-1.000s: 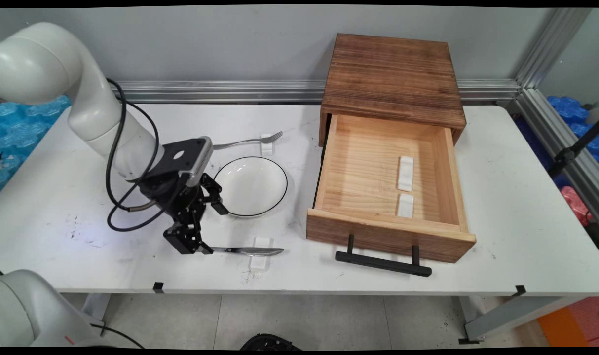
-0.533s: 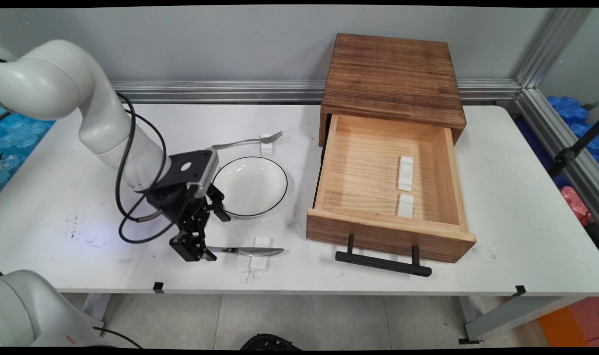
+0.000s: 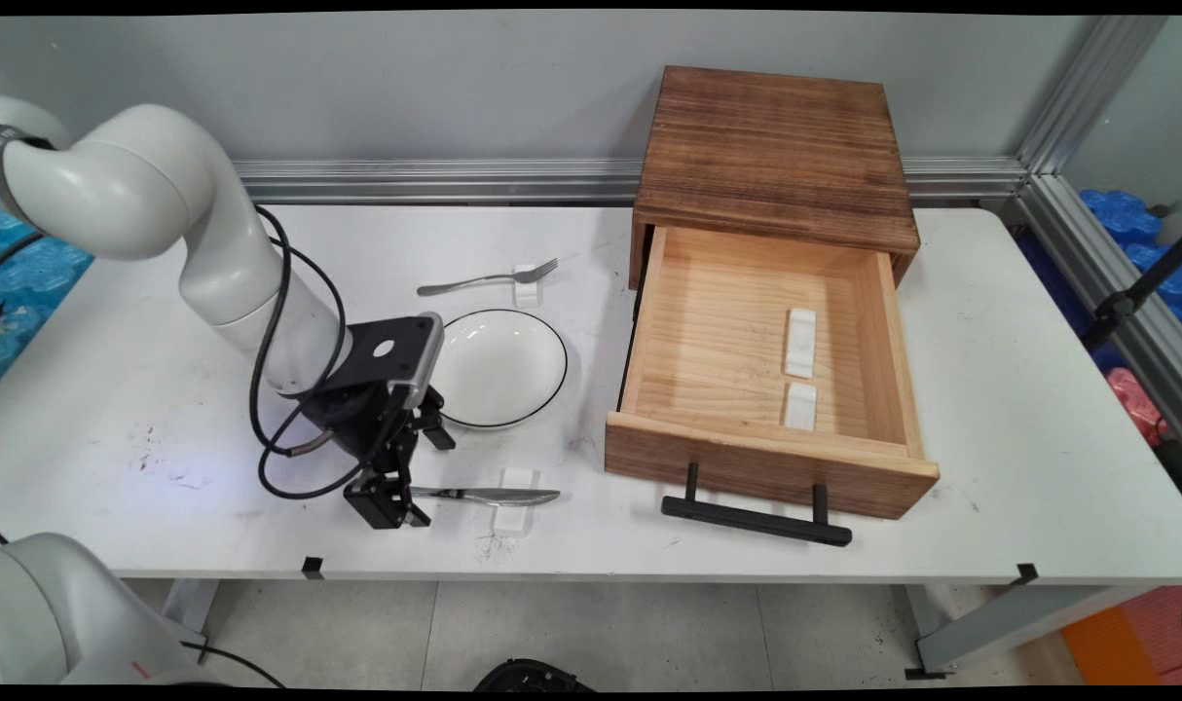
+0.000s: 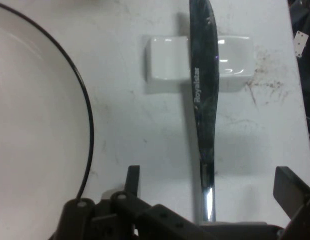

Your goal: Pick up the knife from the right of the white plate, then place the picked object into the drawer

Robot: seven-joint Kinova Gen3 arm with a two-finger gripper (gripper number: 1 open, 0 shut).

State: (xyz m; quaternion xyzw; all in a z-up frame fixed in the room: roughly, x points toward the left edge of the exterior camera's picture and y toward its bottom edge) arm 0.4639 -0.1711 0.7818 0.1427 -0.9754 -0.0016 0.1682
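I'm seeing the arm showing smooth, glossy white rounded links | black cables looping beside the wrist | a black wrist plate with a silver edge and one round hole | the gripper showing as matte black jointed linkage with two fingers | a second white rounded link sitting bottom left

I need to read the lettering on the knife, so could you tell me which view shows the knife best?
The hand view: the knife fills it lengthwise, its engraved lettering visible, lying across the white rest between the open jaws. The main view shows the whole knife small, beside the gripper.
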